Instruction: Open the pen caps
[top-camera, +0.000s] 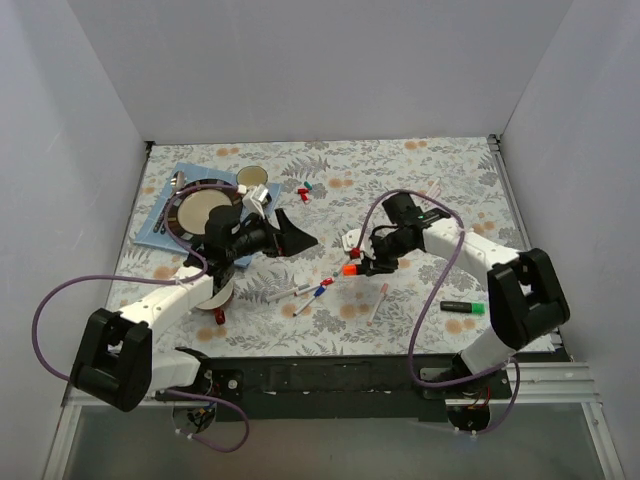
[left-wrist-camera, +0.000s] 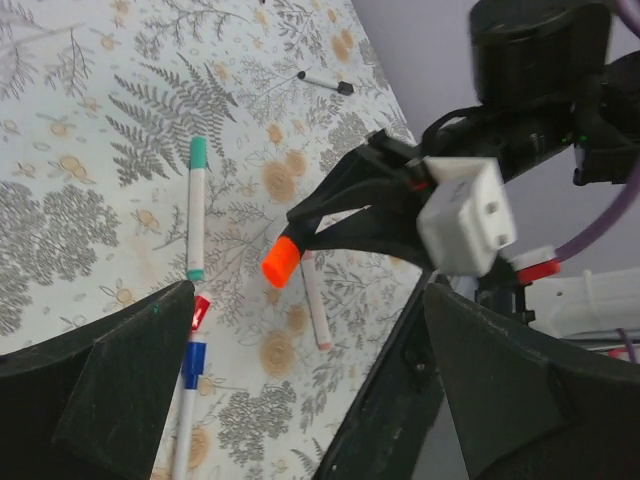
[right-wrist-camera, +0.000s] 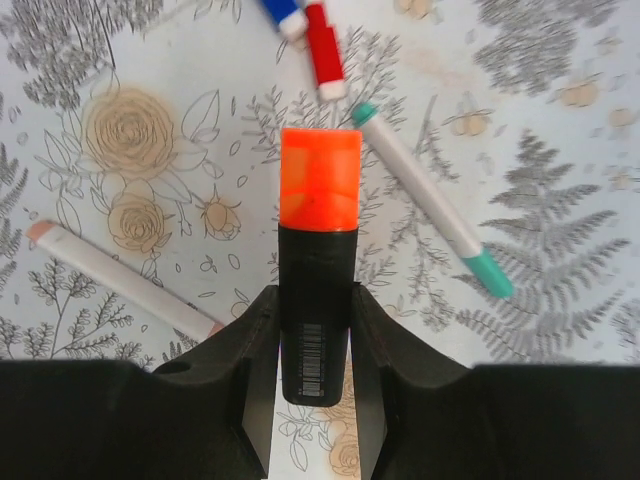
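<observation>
My right fingers (right-wrist-camera: 250, 345) pinch the black marker (right-wrist-camera: 318, 320) by its barrel over the middle of the bench (top-camera: 430, 170). Its long axis runs 6 to 12 in my right wrist view, with the orange cap (right-wrist-camera: 320, 180) on at the 12 o'clock end; seen from above it points toward 8 o'clock. My left fingers (left-wrist-camera: 110, 390) stand wide with nothing between them, and the bench wears a grey fern-and-flower cloth, with pale walls (top-camera: 330, 70) on three sides.
</observation>
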